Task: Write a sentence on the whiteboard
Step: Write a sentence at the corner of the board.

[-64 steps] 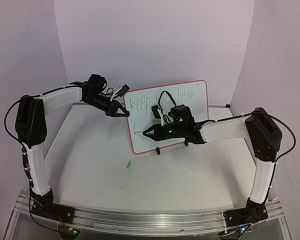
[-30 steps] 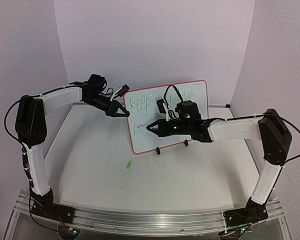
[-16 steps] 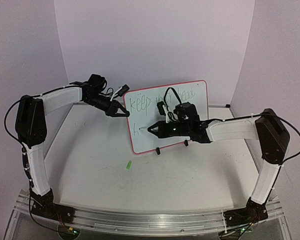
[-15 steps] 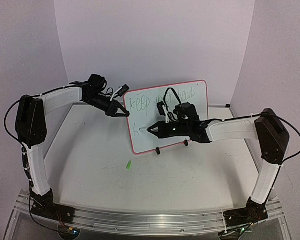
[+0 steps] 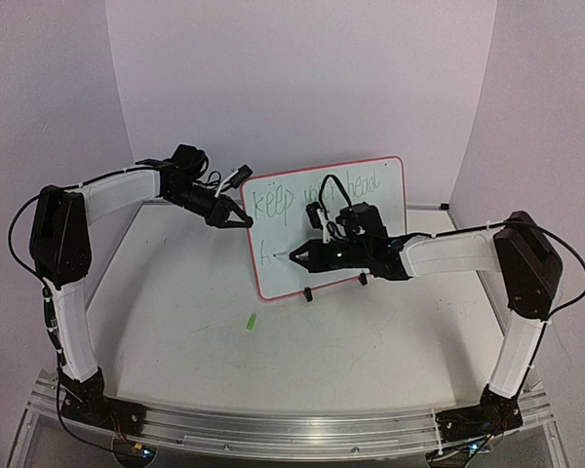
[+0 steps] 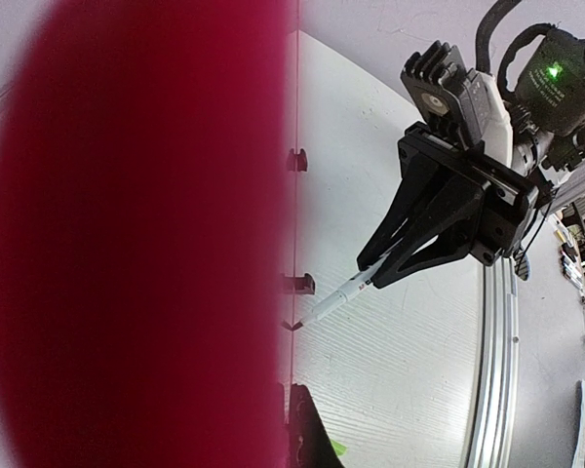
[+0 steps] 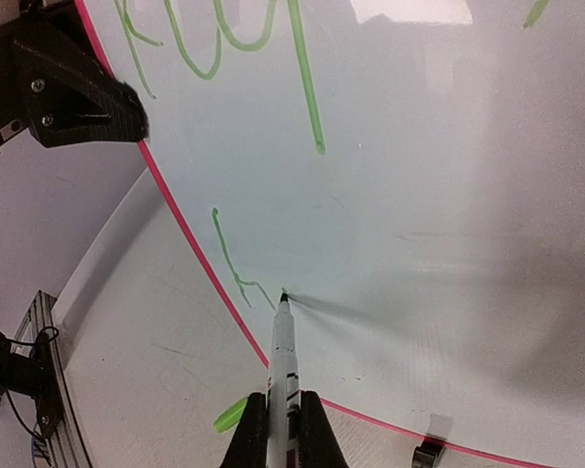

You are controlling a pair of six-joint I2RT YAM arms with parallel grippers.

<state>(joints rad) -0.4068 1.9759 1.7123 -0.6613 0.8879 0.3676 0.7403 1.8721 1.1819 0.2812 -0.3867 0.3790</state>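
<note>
The rectangular white whiteboard with red-pink rim (image 5: 385, 210) stands on the white bench (image 5: 175, 292). Its green writing reads "keep … head". The left gripper (image 5: 236, 220) pinches its left edge. The right gripper (image 5: 307, 256) pinches a white marker (image 7: 282, 351) whose tip touches the board.

Robot lab, white enclosure walls (image 5: 302, 78), aluminium rail (image 5: 273, 426)

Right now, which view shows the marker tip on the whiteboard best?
Right wrist: the marker tip meets the whiteboard at the end of a short green stroke, close and sharp. Left wrist shows the marker side-on, the whiteboard edge-on, its face hidden. Top external shows the tip tiny, ahead of the right gripper.
</note>
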